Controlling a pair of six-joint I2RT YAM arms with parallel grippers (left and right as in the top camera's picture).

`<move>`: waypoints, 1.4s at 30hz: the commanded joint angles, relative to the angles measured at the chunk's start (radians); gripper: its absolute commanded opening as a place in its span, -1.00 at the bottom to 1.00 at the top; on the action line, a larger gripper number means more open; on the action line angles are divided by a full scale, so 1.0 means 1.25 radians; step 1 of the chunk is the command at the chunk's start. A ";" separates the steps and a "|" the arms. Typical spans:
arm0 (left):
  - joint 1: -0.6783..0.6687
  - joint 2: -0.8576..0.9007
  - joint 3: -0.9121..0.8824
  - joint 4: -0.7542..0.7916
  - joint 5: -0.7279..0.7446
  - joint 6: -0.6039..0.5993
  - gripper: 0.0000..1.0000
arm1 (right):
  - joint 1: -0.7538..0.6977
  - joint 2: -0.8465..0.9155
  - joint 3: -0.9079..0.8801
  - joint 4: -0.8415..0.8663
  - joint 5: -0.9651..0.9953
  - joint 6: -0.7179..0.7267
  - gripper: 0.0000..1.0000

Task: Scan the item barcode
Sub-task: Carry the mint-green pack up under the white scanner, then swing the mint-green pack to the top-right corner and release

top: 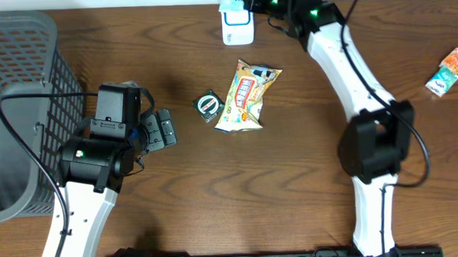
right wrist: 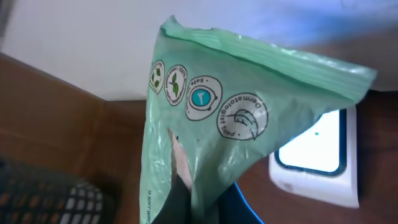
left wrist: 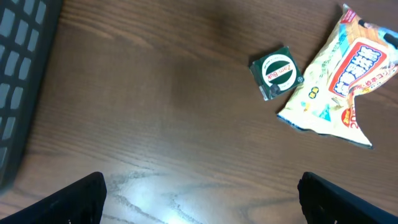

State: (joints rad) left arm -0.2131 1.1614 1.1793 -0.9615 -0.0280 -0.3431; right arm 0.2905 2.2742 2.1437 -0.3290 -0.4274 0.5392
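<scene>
The pale green plastic pouch point(right wrist: 249, 124) runs off the bottom edge, its lowest print too small to read, and hides part of the white rectangular scanner point(right wrist: 317, 152).

Ahead-right of the left fingers point(left wrist: 68, 202), a packet point(left wrist: 277, 71) lies on the table point(left wrist: 155, 112) beside a snack bag point(left wrist: 345, 81); a basket point(left wrist: 18, 74) stands to their left. Behind the pouch point(right wrist: 211, 112) in the right gripper point(right wrist: 199, 202) lies a scanner point(right wrist: 317, 158).

pouch point(right wrist: 205, 162): light green, white round badges
scanner point(top: 237, 27): white
snack bag point(top: 247, 97): yellow, red label
basket point(top: 25, 68): grey grid
</scene>
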 commanded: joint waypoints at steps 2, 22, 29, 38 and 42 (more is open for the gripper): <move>0.001 0.002 0.007 0.000 0.001 -0.007 0.95 | 0.004 0.089 0.069 0.003 -0.009 -0.010 -0.98; 0.001 0.002 0.007 0.000 0.001 -0.007 0.95 | -0.025 0.174 0.070 -0.025 0.017 -0.047 -0.98; 0.001 0.002 0.007 0.000 0.001 -0.007 0.96 | -0.087 0.107 0.070 -0.068 0.017 -0.087 -0.98; 0.001 0.002 0.007 0.000 0.001 -0.007 0.96 | -0.226 -0.011 0.070 -0.292 0.193 -0.161 -0.98; 0.001 0.002 0.007 0.000 0.001 -0.007 0.95 | -0.298 -0.020 0.070 -0.425 0.311 -0.271 -0.98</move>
State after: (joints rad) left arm -0.2131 1.1614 1.1793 -0.9615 -0.0284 -0.3431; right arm -0.0242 2.2749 2.2162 -0.7898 -0.1989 0.3470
